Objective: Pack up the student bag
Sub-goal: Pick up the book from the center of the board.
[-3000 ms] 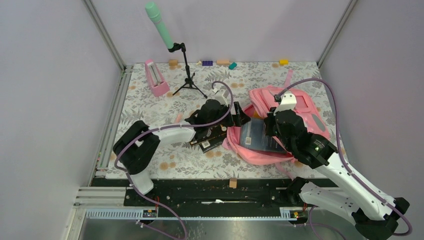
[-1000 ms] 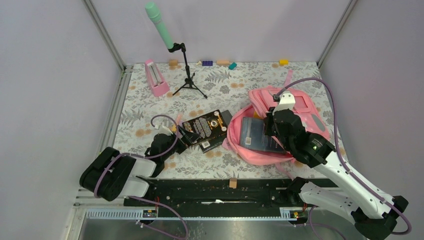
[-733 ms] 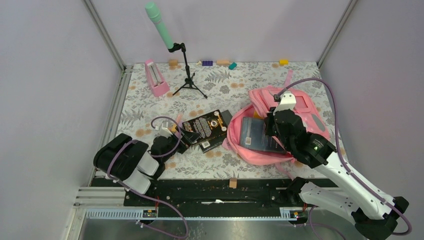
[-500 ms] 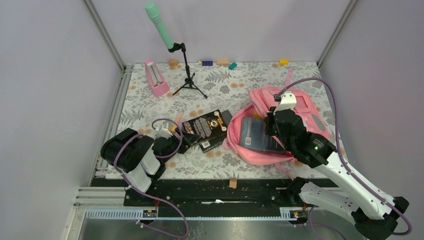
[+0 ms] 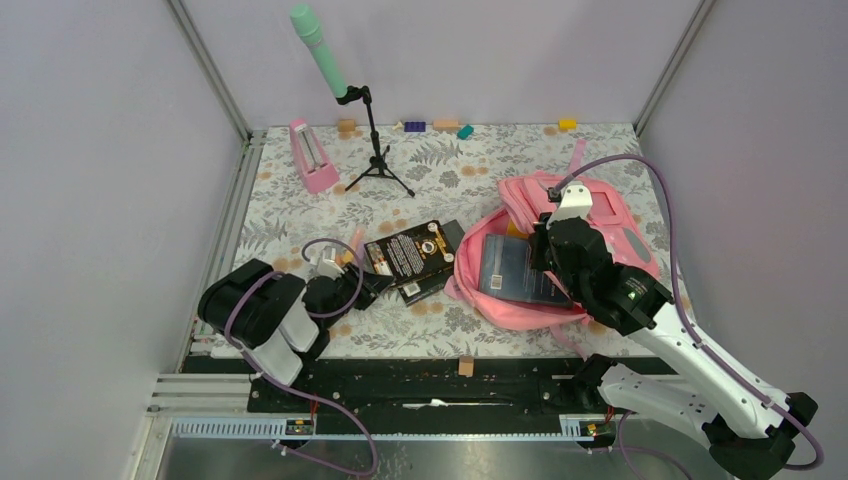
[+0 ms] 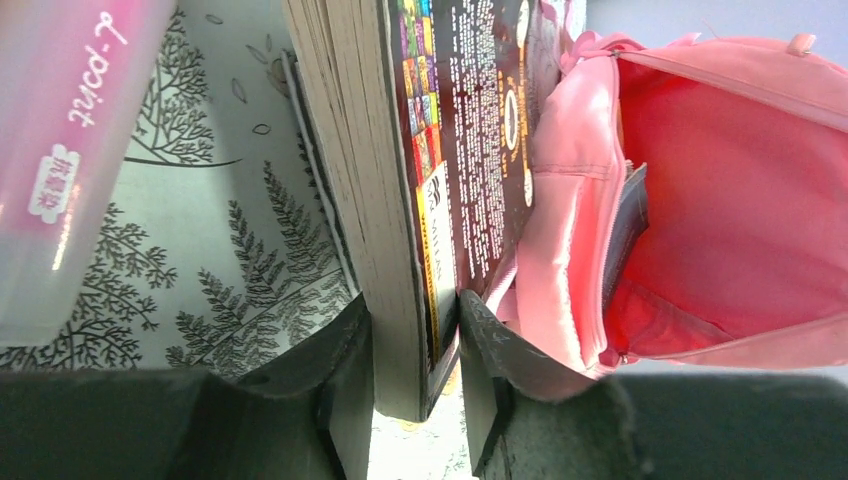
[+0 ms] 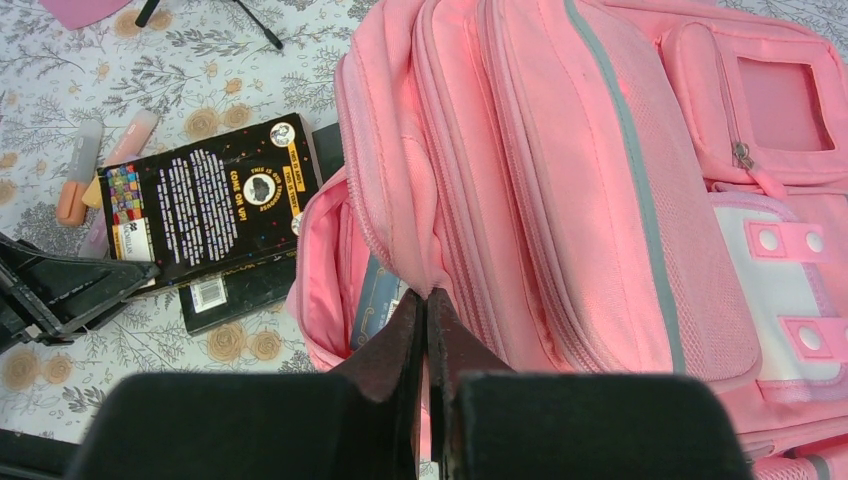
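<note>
The step in hand looks like loading a book. The bag [image 5: 612, 212] lies on the worktop [image 5: 470, 160], and the right pincer [image 7: 428, 305] is pressed together on its rim fabric, holding the mouth up. Left of the bag, the left pincer [image 6: 415, 345] pinches the black book [image 5: 405, 252] by its edge. The next move calls for lifting it and sliding it into the mouth. The left wrist view shows this grip. The top view shows a blue book [image 5: 510, 268] inside the bag.

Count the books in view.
3: a black paperback between the jaws of the left gripper, another black book under it, a blue-grey book inside the student bag. More may be hidden inside.
</note>
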Robot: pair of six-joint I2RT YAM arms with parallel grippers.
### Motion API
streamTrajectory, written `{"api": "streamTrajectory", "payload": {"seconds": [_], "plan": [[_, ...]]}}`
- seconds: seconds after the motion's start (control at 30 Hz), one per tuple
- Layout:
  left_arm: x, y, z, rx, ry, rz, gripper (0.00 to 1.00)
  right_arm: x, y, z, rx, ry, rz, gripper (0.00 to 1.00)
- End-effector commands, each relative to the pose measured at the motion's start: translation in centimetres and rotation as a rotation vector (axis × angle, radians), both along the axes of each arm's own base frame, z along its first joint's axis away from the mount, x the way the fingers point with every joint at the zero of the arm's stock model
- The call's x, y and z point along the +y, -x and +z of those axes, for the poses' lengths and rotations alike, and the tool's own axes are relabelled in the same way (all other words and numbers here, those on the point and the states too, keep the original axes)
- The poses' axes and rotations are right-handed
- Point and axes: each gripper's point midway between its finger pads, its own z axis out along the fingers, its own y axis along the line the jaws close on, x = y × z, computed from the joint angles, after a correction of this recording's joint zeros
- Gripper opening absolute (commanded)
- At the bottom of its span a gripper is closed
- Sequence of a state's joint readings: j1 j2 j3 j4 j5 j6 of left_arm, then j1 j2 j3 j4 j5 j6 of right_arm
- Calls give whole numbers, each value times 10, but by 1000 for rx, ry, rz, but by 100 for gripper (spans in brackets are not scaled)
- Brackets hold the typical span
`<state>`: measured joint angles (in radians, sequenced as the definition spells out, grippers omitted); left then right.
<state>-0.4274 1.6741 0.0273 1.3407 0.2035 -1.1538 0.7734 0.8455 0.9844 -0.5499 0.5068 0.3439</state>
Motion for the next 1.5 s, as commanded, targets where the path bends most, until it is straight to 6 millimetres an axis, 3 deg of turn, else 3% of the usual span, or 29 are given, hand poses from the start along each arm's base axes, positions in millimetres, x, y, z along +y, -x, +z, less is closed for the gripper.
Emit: {"api": "streamTrajectory", "payload": {"seconds": [0.0, 0.33, 0.5, 0.93, 1.27, 1.47], "plan": [[-3, -2, 32, -120, 48, -14, 27, 7, -8, 52, -128, -114, -5, 0], [-5, -5, 68, -201, 87, -14, 20, 6, -8, 53, -126, -108, -5, 0], [-3, -7, 78, -224, 40, -19, 1, 6, -8, 53, -125, -109, -6, 0], [1, 0, 112, -300, 51, -13, 0, 8, -7, 50, -117, -115, -5, 0], [3, 9, 182, -425, 75, -30, 0, 8, -8, 51, -117, -116, -7, 0], [-2, 19, 204, -472, 93, -83, 0, 11, -8, 50, -111, -122, -1, 0]]}}
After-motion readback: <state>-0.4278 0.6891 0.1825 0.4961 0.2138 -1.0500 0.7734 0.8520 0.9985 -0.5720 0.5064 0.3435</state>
